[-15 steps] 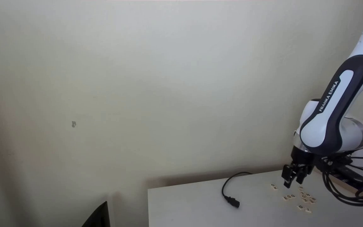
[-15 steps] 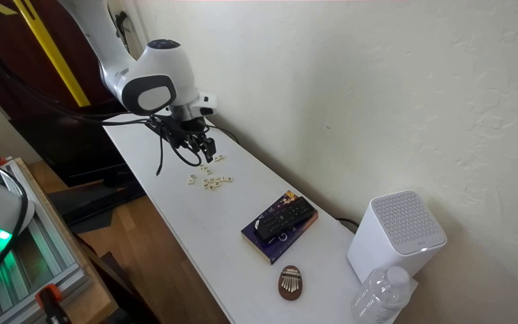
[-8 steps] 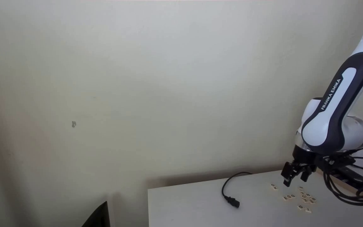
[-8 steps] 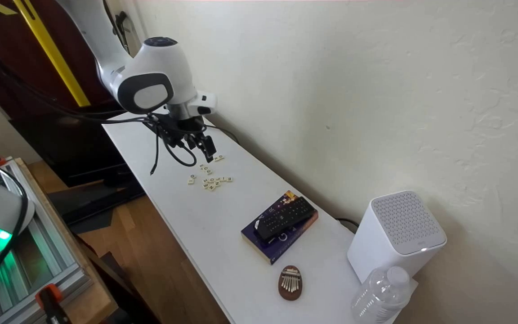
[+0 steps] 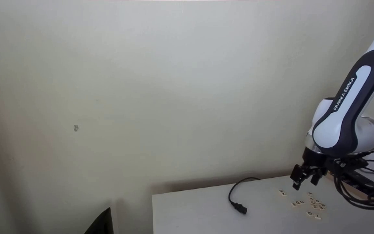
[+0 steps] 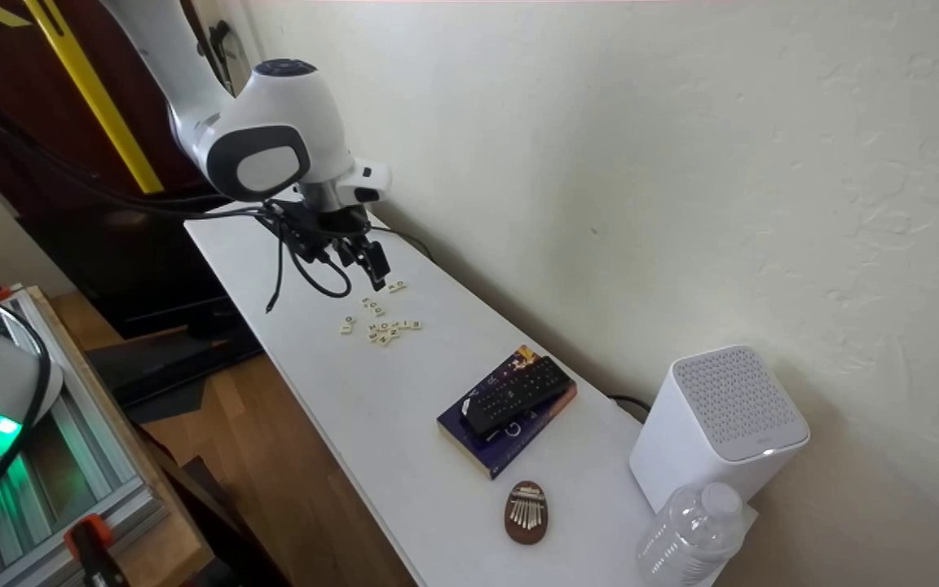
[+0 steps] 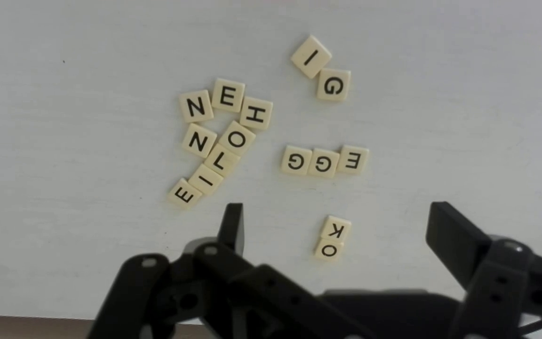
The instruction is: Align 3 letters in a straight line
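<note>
Looks like the white-and-black robot arm (image 5: 347, 107) has lifted a bit since a second ago and its black pincer (image 7: 339, 223) has spread wider, while the small square pale-tan letter tiles (image 7: 237, 139) haven't budged on the long white bench (image 6: 388, 432). Pincer's released now, fingers well apart, hanging above the bench.

Wrist view is where you can properly read the tiles: E (image 7: 353, 160), G (image 7: 323, 163) and G (image 7: 296, 161) in a short row with the E a touch out of line, O (image 7: 329, 249) and K (image 7: 336, 229) paired up, an I (image 7: 311, 56) just beside a G (image 7: 333, 85), plus a bent cluster of eight (image 7: 223, 160). Can't tell which three are the task's. O and K show between the fingers there, but down on the bench.

Other stuff: an exterior view gives you a thin black cable with a plug end (image 5: 240, 208), well apart from the tiles. Further along the bench, an exterior view has a dark blue paperback book (image 6: 506, 450) with a black remote control (image 6: 518, 395) lying on it, a brown oval thumb piano (image 6: 526, 514) with metal tines, a white box (image 6: 689, 428) with a perforated top and a clear plastic bottle (image 6: 694, 534) just beside it. In the way: a bundle of black arm cables (image 5: 368, 207) partly covers the book and remote in an exterior view
</note>
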You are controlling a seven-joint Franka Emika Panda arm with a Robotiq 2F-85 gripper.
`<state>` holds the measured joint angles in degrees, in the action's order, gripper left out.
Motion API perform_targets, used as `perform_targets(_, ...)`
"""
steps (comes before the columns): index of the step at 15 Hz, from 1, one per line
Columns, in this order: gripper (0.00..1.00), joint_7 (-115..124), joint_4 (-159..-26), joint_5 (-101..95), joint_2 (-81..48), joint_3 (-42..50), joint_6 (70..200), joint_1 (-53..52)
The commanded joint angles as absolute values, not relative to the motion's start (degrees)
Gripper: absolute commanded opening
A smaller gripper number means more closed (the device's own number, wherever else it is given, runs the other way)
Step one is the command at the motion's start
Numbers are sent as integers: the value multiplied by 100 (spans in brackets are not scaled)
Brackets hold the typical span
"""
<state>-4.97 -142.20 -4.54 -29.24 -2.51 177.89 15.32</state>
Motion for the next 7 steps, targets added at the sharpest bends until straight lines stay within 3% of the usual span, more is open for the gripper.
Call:
perform_targets(1, 100, -455, -14423, -259, -2640, -240, 17723, 1455)
perform_targets(7, 100, -496, -14234, -324, -2806, -189, 17764, 1417)
